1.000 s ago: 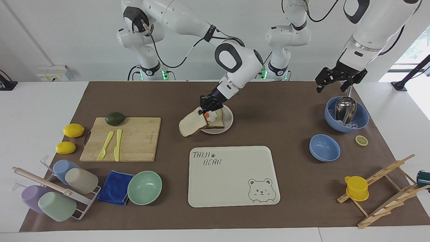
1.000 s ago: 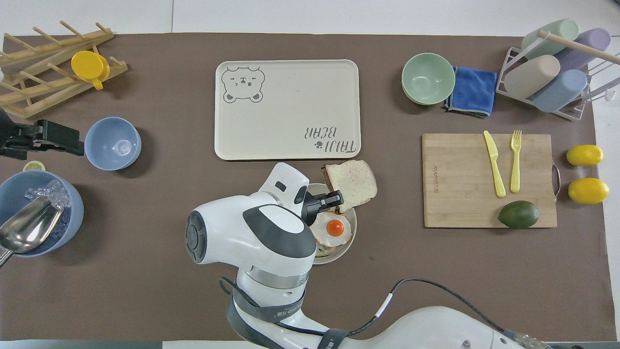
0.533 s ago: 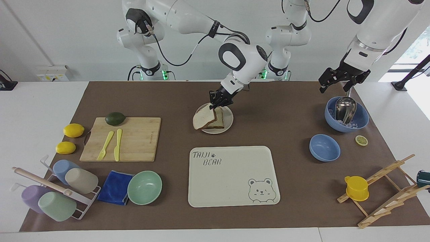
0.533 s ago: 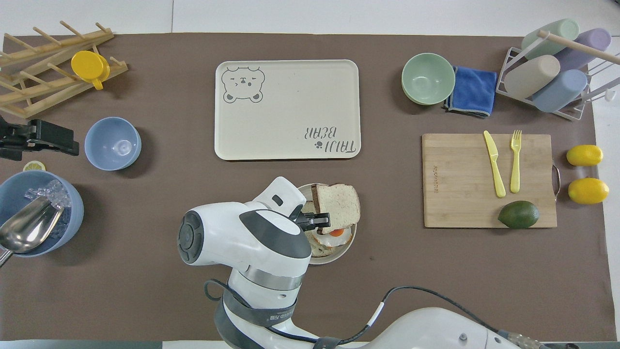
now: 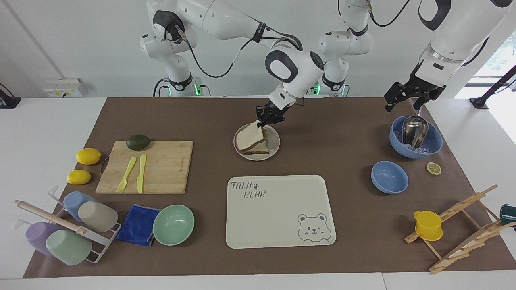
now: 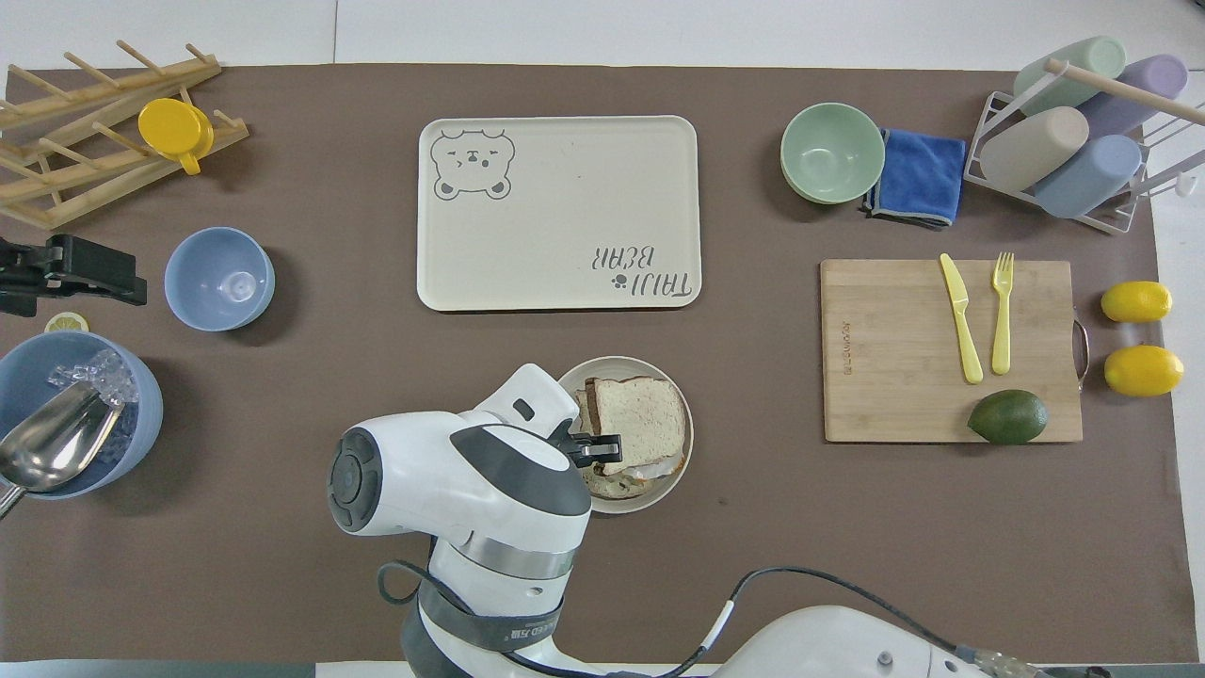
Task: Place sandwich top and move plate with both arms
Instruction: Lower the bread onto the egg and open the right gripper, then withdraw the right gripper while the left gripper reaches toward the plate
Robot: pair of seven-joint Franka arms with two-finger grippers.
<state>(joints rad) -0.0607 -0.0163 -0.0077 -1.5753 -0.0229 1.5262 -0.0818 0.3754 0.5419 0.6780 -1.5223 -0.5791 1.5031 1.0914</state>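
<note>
Facing view shows my right gripper pinched shut on the sandwich top, tilted over the plate, my left gripper spread open above the ice bowl; overhead, the slice covers the plate's sandwich.

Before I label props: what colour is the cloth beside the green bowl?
Blue cloth, clearest in the overhead view.

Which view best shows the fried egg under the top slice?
Neither shows much. The overhead view is best: a strip of egg white peeks out beneath the sandwich top. In the facing view the slice hides it.
</note>
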